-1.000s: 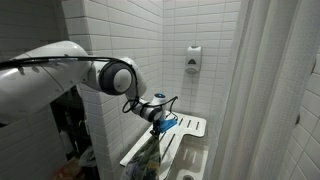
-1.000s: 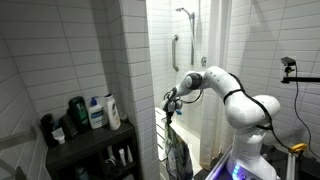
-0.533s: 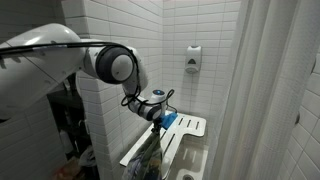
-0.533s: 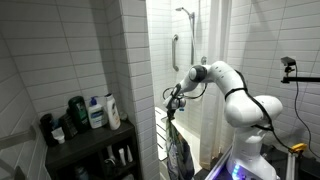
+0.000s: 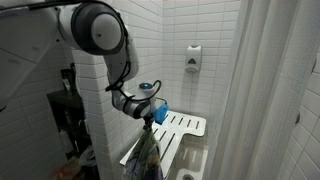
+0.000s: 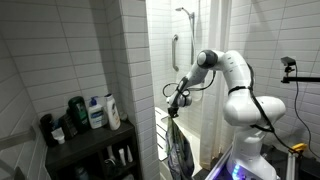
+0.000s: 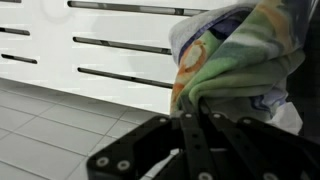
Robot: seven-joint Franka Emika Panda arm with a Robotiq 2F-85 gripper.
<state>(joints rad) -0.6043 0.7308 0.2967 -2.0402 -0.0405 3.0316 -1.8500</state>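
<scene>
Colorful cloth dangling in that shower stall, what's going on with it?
A robot arm is handling it. Its end effector is shut on the top of the multicoloured cloth, and the rest of the cloth hangs loosely below, off the floor. The cloth is held at the near edge of a white slatted shower seat. In the wrist view, the bunched fabric sits just in front of the seat's slats. Nothing lies on the seat.

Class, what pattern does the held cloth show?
The cloth is a green, orange and blue print; wrist view.
</scene>
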